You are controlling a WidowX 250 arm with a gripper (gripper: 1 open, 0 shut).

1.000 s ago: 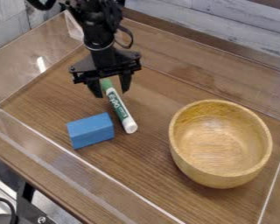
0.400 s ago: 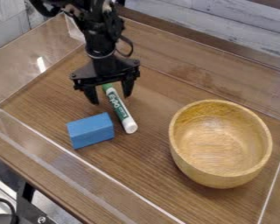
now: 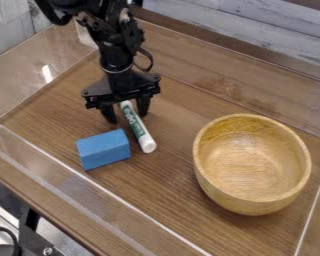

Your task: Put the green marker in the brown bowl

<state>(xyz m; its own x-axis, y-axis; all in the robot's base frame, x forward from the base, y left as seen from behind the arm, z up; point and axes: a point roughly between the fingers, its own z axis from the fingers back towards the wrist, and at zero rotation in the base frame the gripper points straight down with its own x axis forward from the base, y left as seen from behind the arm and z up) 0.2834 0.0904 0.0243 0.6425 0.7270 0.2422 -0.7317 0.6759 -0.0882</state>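
The green marker (image 3: pixel 139 132), white-barrelled with green print, lies on the wooden table left of centre, its lower tip pointing toward the front. My gripper (image 3: pixel 123 106) points down over the marker's upper end. Its two black fingers stand on either side of the barrel with small gaps, so it is open and low to the table. The marker's upper end is partly hidden behind the fingers. The brown bowl (image 3: pixel 251 119), a large round wooden bowl, sits at the right front with nothing in it, well apart from the gripper.
A blue rectangular block (image 3: pixel 103 148) lies just left of the marker's lower end. Clear plastic walls (image 3: pixel 29 160) fence the table on all sides. A pale plank wall runs along the back.
The gripper has sunk slightly around the marker's upper end and its fingers have drawn closer together. Marker, block and bowl have not moved.
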